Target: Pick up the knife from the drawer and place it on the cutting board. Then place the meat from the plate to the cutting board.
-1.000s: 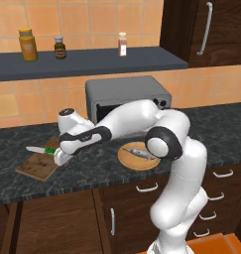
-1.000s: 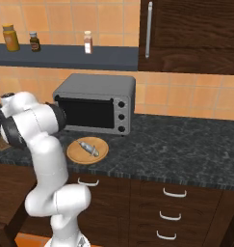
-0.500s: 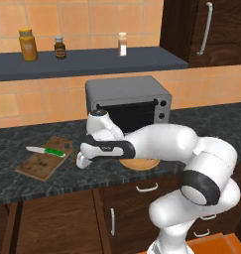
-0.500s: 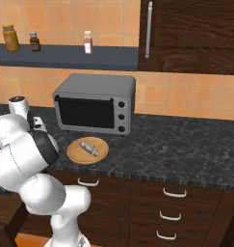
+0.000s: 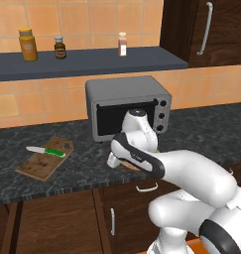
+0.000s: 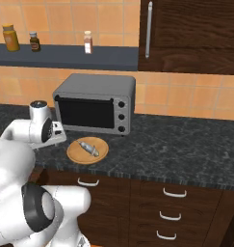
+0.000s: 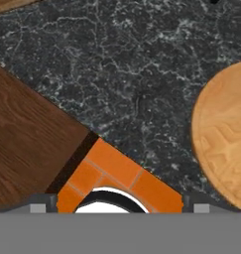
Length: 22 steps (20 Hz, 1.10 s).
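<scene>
Hovering beside the plate (image 6: 75,155), my gripper (image 6: 55,133) spread and empty, I eye the meat (image 6: 88,148) lying there: light, probably slick, best pinched across its middle.

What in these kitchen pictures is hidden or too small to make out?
- Plate: left base view, nearly all hidden behind the arm.
- Plate's far side: hand view, cut off by the right edge.
- Bottle labels on the shelf: too small to read.
- Meat: right base view, too small for detail.
</scene>
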### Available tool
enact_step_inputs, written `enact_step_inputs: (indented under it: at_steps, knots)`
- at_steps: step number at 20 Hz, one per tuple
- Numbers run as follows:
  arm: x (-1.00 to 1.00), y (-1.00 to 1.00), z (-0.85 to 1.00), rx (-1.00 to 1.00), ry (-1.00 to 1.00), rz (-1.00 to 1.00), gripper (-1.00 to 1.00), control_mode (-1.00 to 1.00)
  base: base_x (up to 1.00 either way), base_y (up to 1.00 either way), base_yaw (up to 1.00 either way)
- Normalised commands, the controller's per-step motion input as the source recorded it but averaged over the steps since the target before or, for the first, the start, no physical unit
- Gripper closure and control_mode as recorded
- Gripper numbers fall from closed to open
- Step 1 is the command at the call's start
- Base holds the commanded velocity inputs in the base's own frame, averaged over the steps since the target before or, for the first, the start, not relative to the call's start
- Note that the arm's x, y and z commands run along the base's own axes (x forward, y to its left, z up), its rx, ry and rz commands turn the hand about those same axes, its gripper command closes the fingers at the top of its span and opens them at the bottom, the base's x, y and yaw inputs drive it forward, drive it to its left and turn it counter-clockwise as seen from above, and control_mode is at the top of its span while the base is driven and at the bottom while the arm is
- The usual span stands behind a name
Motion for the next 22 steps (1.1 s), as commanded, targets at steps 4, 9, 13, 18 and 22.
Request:
enact_step_inputs:
  at_steps: [4,9,13,18,22]
  knots:
    - [0.01,-0.96,0.25,0.00,0.00,-0.03,-1.00,-1.00,0.00,0.00,0.00]
    - [0.48,-0.70,0.03,-0.02,0.07,-0.07,-1.00,-1.00,0.00,0.00,0.00]
    - [0.81,-0.30,0.00,-0.02,0.02,-0.01,-1.00,-1.00,0.00,0.00,0.00]
    - [0.65,-0.03,0.00,-0.02,0.01,0.00,-1.00,-1.00,0.00,0.00,0.00]
    - [0.25,0.00,-0.25,-0.02,0.00,0.00,-1.00,-1.00,0.00,0.00,0.00]
